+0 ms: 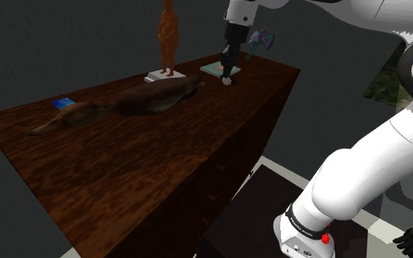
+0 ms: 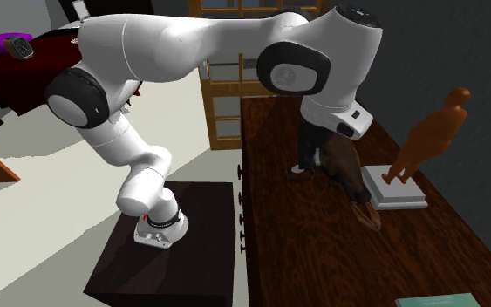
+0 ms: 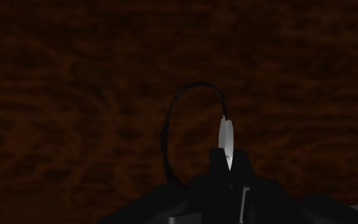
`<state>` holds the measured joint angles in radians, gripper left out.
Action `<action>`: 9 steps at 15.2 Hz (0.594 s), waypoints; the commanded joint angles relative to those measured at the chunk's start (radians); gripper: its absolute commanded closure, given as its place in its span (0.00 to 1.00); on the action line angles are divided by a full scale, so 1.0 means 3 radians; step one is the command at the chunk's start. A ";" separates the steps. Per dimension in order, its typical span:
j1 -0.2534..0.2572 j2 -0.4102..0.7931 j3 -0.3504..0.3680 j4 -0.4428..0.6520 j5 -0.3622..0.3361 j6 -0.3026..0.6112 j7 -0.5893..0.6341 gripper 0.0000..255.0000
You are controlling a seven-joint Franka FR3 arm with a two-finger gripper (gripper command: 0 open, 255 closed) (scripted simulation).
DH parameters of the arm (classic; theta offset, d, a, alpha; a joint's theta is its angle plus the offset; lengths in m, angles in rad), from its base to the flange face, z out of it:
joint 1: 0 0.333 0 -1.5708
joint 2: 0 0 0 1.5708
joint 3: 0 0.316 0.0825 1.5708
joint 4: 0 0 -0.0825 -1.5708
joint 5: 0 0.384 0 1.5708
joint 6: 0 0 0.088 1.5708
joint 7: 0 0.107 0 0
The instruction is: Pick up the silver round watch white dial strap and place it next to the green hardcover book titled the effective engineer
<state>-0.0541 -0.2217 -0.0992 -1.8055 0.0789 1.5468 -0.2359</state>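
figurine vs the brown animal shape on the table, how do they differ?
The figurine stands upright on a pale base; the animal shape lies flat, no base. The figurine is orange-brown, the animal shape darker brown. Both sit on the dark wood table.

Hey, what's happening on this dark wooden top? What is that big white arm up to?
The white arm's black gripper is shut on a watch, pinching its white dial edge-on, with the thin dark strap looping out. It is held above the wooden table, still well away from a green book. A brown animal figure lies nearby and an orange statuette stands next to it, neither touched by the gripper.
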 commanded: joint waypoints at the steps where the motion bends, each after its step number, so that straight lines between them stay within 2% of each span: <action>1: -0.0060 0.0080 -0.0099 0.0097 -0.0018 -0.0031 -0.0161 1.00; 9: -0.0318 0.0723 -0.0463 0.0836 0.0030 -0.0192 -0.0780 1.00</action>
<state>-0.1389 -0.0410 -0.2250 -1.5967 0.0818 1.4981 -0.4453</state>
